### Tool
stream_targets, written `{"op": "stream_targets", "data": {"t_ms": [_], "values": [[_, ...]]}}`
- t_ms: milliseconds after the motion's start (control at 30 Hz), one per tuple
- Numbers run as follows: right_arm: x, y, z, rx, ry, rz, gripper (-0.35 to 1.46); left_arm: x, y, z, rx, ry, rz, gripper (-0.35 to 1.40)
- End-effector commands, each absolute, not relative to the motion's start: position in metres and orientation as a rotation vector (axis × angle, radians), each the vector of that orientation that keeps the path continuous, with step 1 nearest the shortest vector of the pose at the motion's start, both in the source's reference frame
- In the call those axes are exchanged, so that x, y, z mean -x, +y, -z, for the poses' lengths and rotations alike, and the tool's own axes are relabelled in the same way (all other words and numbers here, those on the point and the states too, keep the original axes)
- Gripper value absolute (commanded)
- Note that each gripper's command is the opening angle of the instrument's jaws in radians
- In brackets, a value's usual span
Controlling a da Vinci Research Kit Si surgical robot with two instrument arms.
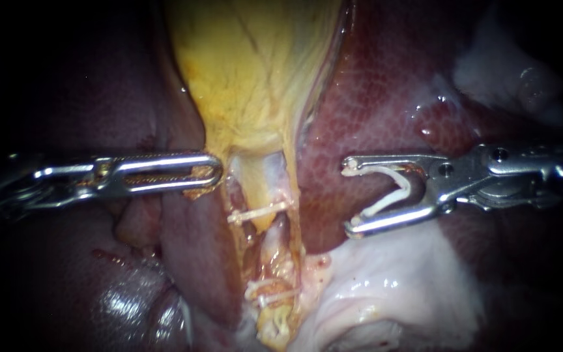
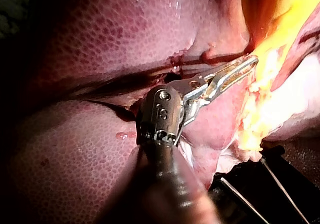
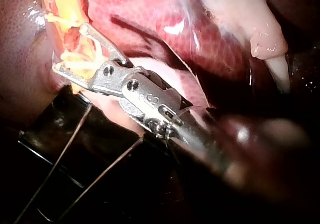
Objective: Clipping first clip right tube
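Left instrument: the slender steel left instrument (image 1: 212,172) comes in level. Its long slotted jaws lie together, and the tip touches the tissue just beside the neck of the yellow gallbladder (image 1: 255,72).
Right instrument: the steel right instrument (image 1: 348,197) stands over the dark red liver (image 1: 386,98). Its jaws are wide apart yet clamped on an open white clip (image 1: 405,188), one leg seated against each jaw.
Tube: a pale yellow tube (image 1: 260,189) runs down from the gallbladder's neck, between the two tips. Whether it is the right tube I cannot tell.
Clips in place: an upper white clip (image 1: 259,212) and a lower white clip (image 1: 272,298) lie across it.
Gap: the open white clip is well apart from the tube, to its right.
Below: pale glistening tissue (image 1: 392,280) lies under the right instrument.
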State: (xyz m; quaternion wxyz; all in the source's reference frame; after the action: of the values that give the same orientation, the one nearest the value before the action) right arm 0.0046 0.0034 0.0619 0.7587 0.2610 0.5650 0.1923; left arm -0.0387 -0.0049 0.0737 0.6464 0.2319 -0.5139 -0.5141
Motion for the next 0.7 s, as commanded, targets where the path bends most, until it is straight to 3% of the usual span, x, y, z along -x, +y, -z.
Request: {"op": "stream_targets", "data": {"t_ms": [33, 400, 700], "values": [[-0.0046, 0.0034, -0.0618, -0.568, 1.231, -0.419, 0.6, 0.0386, -0.0048, -0.0736, -0.529, -1.169, 1.169, -0.35], [-0.0052, 0.0017, -0.0639, -0.594, 1.236, -0.379, 0.6, 0.0332, -0.0011, -0.0695, -0.528, -1.174, 1.211, -0.35], [-0.0079, -0.0025, -0.072, -0.692, 1.131, -0.402, 0.6, 0.0323, -0.0011, -0.0688, -0.518, -1.178, 1.215, -0.35]]}}
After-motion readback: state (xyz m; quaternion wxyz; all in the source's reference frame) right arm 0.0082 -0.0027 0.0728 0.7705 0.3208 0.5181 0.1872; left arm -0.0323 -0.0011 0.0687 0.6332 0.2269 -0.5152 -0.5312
